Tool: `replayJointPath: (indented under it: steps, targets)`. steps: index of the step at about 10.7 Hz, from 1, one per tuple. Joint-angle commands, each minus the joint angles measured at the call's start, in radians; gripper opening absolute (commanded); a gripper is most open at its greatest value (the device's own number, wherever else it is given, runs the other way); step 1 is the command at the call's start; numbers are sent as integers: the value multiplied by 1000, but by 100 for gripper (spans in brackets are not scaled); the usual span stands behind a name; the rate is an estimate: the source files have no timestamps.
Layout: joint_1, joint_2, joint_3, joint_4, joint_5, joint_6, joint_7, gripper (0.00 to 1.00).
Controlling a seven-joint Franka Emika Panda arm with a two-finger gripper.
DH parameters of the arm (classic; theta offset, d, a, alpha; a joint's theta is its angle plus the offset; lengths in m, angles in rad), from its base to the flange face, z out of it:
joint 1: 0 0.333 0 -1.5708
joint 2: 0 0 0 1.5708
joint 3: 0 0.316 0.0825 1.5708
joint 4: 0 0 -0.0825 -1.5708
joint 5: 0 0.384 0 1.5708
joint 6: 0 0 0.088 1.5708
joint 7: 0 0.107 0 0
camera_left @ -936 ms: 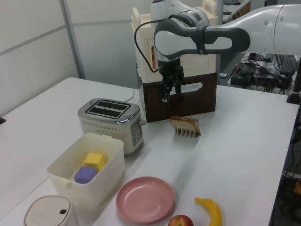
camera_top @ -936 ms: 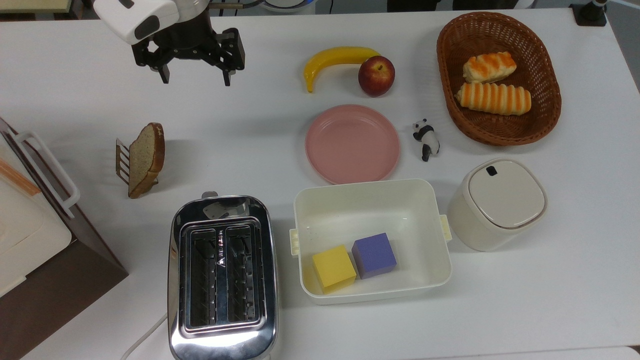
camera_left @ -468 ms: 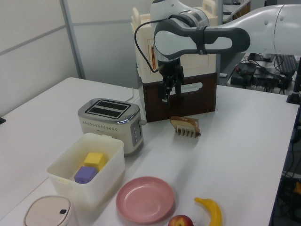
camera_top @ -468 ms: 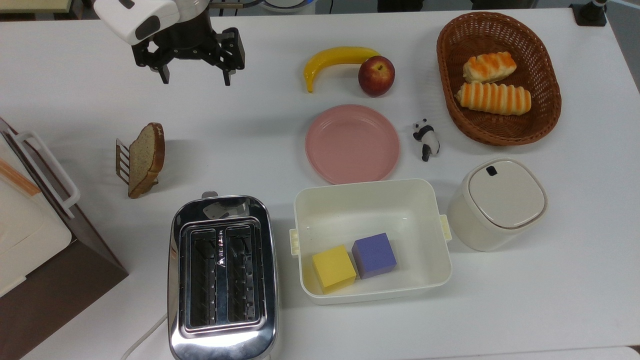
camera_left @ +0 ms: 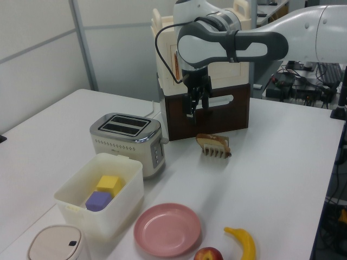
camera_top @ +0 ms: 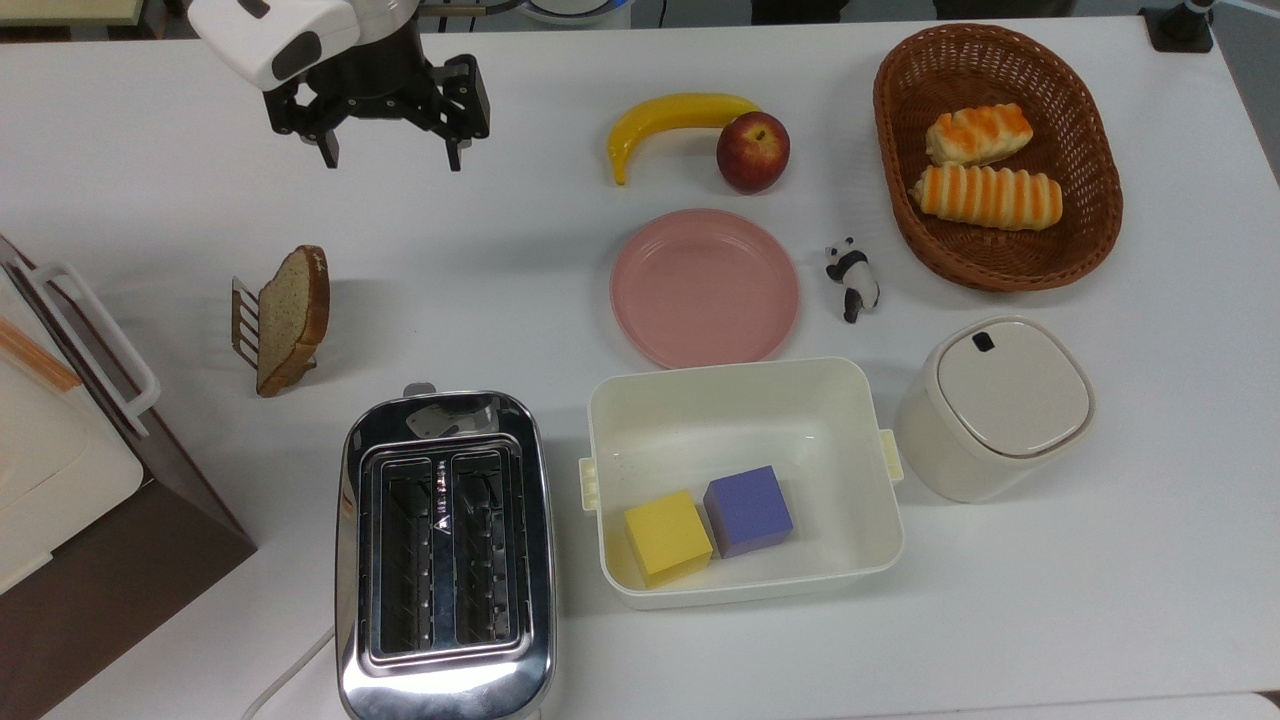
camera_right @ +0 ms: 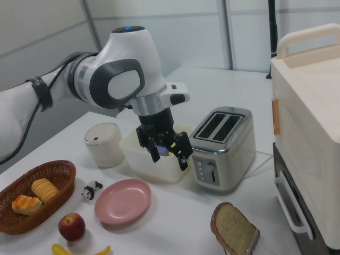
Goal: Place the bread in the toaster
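A brown slice of bread leans upright in a small wire rack on the top view's left; it appears as bread in the left view and bread in the right view. The chrome two-slot toaster stands below it in the top view, both slots empty, seen also as toaster and toaster. My gripper hangs open and empty high above the table, well beyond the bread toward the top view's upper edge; gripper, gripper.
A brown and cream appliance stands at the top view's left edge. A pink plate, white bin with two cubes, lidded canister, panda figure, banana, apple and basket of rolls fill the right.
The gripper has not moved. Nothing else has moved either.
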Motion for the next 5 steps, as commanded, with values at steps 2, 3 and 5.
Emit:
replayJointPath:
  steps: [2, 3, 5]
  targets:
    - [-9, -27, 8, -19, -14, -24, -16, 100]
    - [-9, -25, 7, -19, -14, -24, -16, 100]
    - [-17, -25, 4, -17, -5, -19, -21, 100]
